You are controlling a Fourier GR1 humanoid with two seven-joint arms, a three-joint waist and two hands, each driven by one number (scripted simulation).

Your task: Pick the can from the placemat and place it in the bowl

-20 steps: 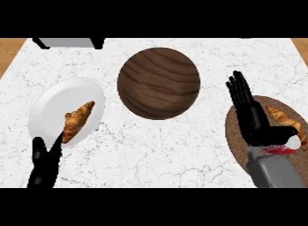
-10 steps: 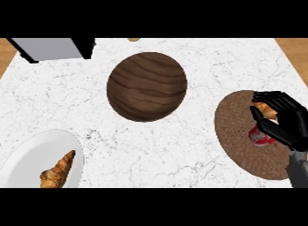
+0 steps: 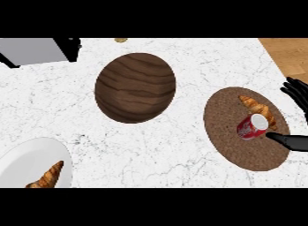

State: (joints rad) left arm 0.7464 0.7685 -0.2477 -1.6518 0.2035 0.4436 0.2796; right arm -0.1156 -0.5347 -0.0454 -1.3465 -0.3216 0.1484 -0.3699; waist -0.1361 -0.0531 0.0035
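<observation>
One marble counter point(image 3: 182, 154) carries everything. Wooden bowl point(image 3: 135, 87) left of placemat point(image 3: 231, 137). White plate point(image 3: 19, 165) far lower left of placemat. Right hand point(image 3: 306, 106) at placemat's right edge, fingers spread, thumb tip touching can point(image 3: 253, 126). Can stands upright on placemat beside croissant point(image 3: 257, 107).

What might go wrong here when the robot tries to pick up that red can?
The can stands beside a croissant on the placemat, so the right hand closing in may knock the croissant. The can stands upright, so it could tip over. The bowl sits well to the left, a long carry.
</observation>
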